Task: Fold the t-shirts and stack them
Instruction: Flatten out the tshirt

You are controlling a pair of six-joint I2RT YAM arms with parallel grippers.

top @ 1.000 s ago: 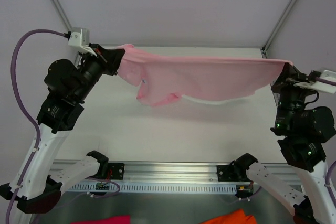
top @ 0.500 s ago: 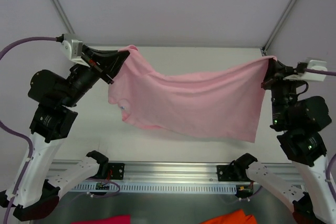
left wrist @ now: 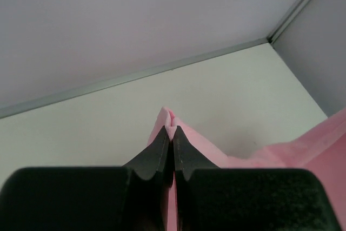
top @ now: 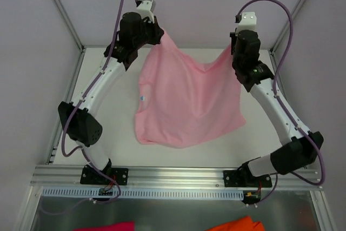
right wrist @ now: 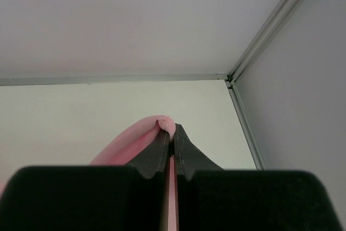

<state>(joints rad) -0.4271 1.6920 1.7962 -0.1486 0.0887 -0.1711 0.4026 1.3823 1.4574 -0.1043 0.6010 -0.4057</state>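
Note:
The light pink t-shirt (top: 186, 101) hangs by two corners at the far end of the table and drapes down toward the near side, its lower hem resting on the table. My left gripper (top: 161, 35) is shut on its far left corner, and a pink fold (left wrist: 168, 118) pokes out past the closed tips (left wrist: 173, 132). At the far right corner my right gripper (top: 231, 50) is shut on the cloth too; a pink loop (right wrist: 157, 123) curls over its tips (right wrist: 173, 131). The cloth sags in a V between the two grips.
The white table (top: 108, 123) is walled at the back and both sides, with metal posts in the far corners (right wrist: 238, 74). A slotted metal rail (top: 173, 179) runs along the near edge. A magenta scrap (top: 111, 225) and an orange scrap (top: 238, 224) lie below it.
Both arms have moved lower, farther back and closer together, carrying the shirt. The cloth, stretched wide before, now hangs lengthwise toward the near side.

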